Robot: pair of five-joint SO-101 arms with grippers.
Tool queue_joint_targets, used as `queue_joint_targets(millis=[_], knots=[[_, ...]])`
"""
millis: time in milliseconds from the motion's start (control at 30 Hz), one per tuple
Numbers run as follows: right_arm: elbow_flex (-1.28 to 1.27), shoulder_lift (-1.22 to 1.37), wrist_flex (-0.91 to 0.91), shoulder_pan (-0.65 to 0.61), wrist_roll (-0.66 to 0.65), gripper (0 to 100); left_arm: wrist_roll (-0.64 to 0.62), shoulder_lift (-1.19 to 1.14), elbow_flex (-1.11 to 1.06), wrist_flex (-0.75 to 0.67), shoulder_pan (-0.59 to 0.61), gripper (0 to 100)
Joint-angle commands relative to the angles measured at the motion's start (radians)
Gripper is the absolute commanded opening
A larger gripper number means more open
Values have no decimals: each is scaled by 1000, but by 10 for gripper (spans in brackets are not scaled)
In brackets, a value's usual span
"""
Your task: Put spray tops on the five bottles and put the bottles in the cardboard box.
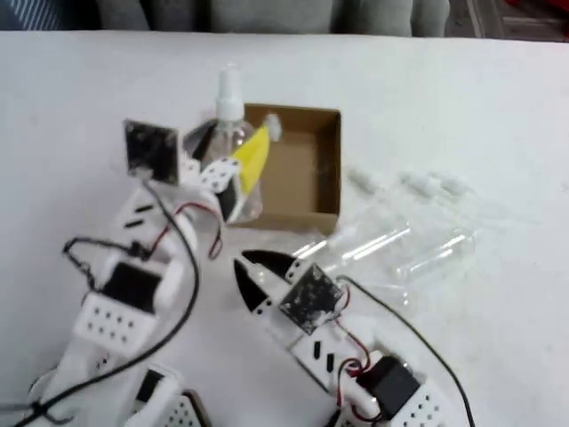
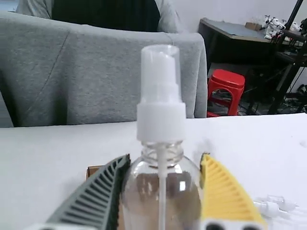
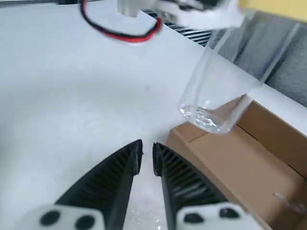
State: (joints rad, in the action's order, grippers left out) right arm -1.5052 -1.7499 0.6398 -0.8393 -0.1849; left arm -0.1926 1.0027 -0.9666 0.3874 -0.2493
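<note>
Right gripper (image 1: 252, 274), black fingers (image 3: 115, 177) nearly together and empty, lies low in the high view; left gripper (image 1: 236, 156) clasps a clear, white-spray-topped plastic bottle (image 1: 229, 111) upright at the edge of the brown cardboard box (image 1: 298, 220). Left wrist view: grey and yellow fingers (image 2: 225, 191) flank its shoulders. Right wrist view: its base hangs over the rim; carry inward before lowering.

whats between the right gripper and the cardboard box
Only a bare strip of white table separates the right gripper from the cardboard box, as seen in the right wrist view.
</note>
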Motion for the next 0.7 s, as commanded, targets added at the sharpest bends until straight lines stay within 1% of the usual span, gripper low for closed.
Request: queue_joint_targets(millis=[0, 67, 133, 200, 300, 400, 600, 667], knots=[[17, 7, -25, -51, 130, 17, -12, 117, 5, 5, -10, 22], [18, 7, -28, -82, 199, 18, -12, 120, -52, -63, -25, 22], [15, 7, -36, -88, 209, 18, -12, 128, -97, -92, -30, 22], [9, 7, -74, -70, 210, 18, -12, 139, -110, -84, -30, 22], [9, 7, -93, -15, 216, 17, -8, 189, -126, -3, -28, 22], [0, 7, -97, 24, 216, 17, -9, 289, -147, 57, -31, 22], [-74, 7, -242, 61, 216, 17, -11, 501, -226, 133, -120, 22], [-78, 7, -252, 70, 216, 17, -11, 552, -238, 158, -140, 22]])
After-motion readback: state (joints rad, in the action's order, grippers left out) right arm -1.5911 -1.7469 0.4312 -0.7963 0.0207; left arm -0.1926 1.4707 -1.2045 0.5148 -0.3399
